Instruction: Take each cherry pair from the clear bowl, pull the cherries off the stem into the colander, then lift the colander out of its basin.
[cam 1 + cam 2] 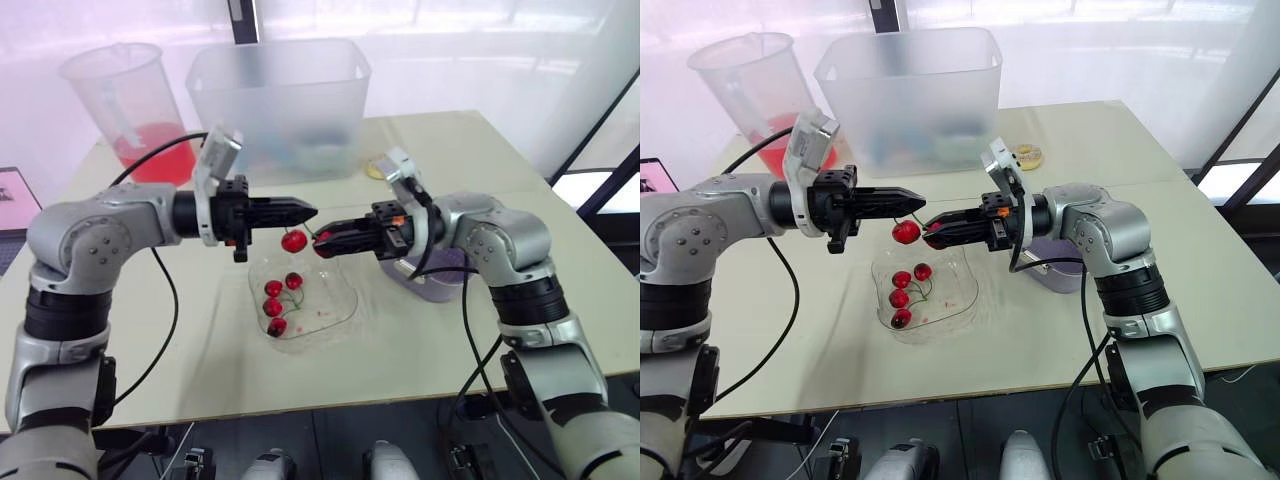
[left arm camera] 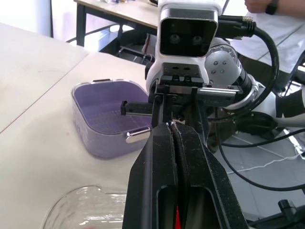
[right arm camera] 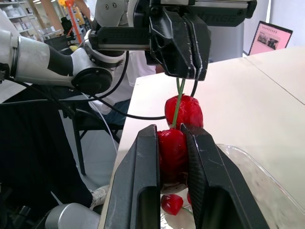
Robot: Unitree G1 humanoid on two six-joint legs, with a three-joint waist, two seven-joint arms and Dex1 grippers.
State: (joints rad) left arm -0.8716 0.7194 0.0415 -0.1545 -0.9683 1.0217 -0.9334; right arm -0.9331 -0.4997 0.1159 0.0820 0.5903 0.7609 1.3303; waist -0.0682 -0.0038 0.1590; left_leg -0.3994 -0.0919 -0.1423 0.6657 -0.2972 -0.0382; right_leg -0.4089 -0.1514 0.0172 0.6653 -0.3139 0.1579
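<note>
Stem-pulling in hand, judging by the hold. Left gripper [image 1: 305,211] closed tight on the green stem [image 3: 178,102], fingers pressed flat together. Right gripper [image 1: 322,243] narrowed onto one cherry [image 3: 172,150], a pad on either flank of the fruit. Tip to tip and almost touching, the right a shade lower than the left. Second cherry [image 1: 293,241] of the pair hanging free just under the left fingertips, right beside the clamped one, and held by neither gripper.

Long axis of the stem running up from the right gripper's fruit into the left gripper's tips. Needed for a clean parting, by that axis: drawing the right gripper back and down along its own length, away from the left.

Worth weighing first: directly below both grippers, the clear bowl [image 1: 340,300], not the colander [image 2: 107,117]. Colander seated in its basin [image 2: 90,138], down on the table [image 1: 200,370] behind the right gripper, under that arm's wrist, and so nearer the right gripper than the left. Probably best to carry the pair across before the pull, or else risk dropping fruit back among the loose cherries [image 1: 273,289] beneath.

Farther off, beyond the left gripper, a pitcher [image 1: 125,105] with red liquid and a large frosted tub [image 1: 280,100], both well apart from any likely path. Black cable [image 1: 465,320] looping down from the right arm close by the basin, a possible snag at the lift.
</note>
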